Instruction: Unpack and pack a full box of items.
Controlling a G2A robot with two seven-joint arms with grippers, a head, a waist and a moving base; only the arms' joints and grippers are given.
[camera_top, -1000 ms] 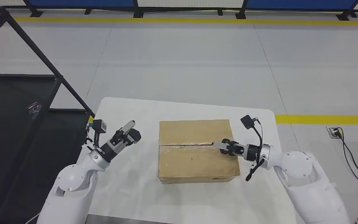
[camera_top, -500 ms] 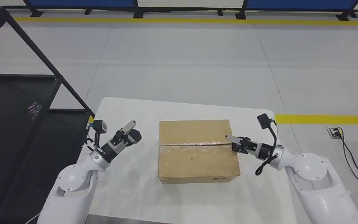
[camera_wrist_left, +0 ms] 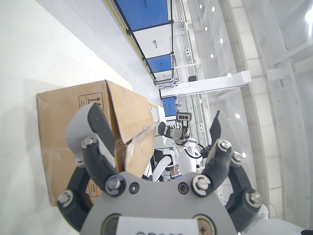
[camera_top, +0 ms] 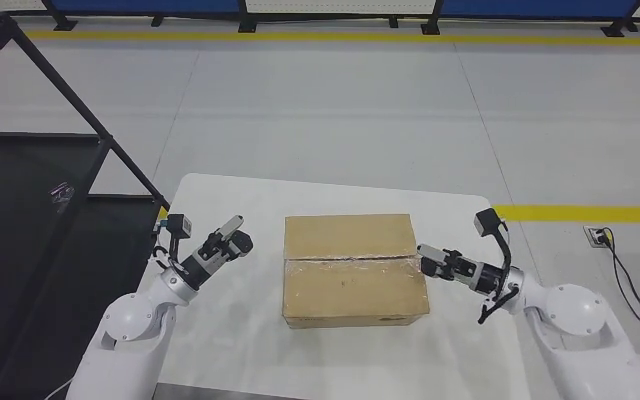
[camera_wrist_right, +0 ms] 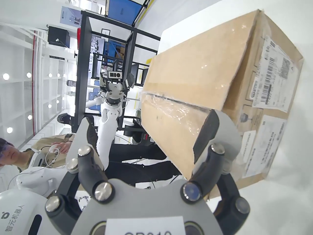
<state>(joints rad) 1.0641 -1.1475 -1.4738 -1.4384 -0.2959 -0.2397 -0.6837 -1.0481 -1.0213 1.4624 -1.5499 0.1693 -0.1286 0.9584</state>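
Note:
A closed cardboard box [camera_top: 350,268] sits in the middle of the white table [camera_top: 250,195], its top seam [camera_wrist_right: 171,100] covered with clear tape. My left gripper [camera_top: 232,238] hangs open a short way off the box's left side; the left wrist view shows the box [camera_wrist_left: 73,113] on the left, partly behind one open finger [camera_wrist_left: 100,125]. My right gripper [camera_top: 432,262] is open just off the box's right edge, level with the seam. In the right wrist view the box [camera_wrist_right: 200,74] lies just ahead of the fingertips, its labelled end face [camera_wrist_right: 271,94] turned this way.
A black metal rack [camera_top: 70,170] stands off the table's left side. Bare tabletop lies on both sides of the box and in front of it. Yellow floor lines [camera_top: 560,212] run behind the table.
My right gripper has drawn back to the right along the taped seam, from over the box top to just past its right edge. The left arm has not moved.

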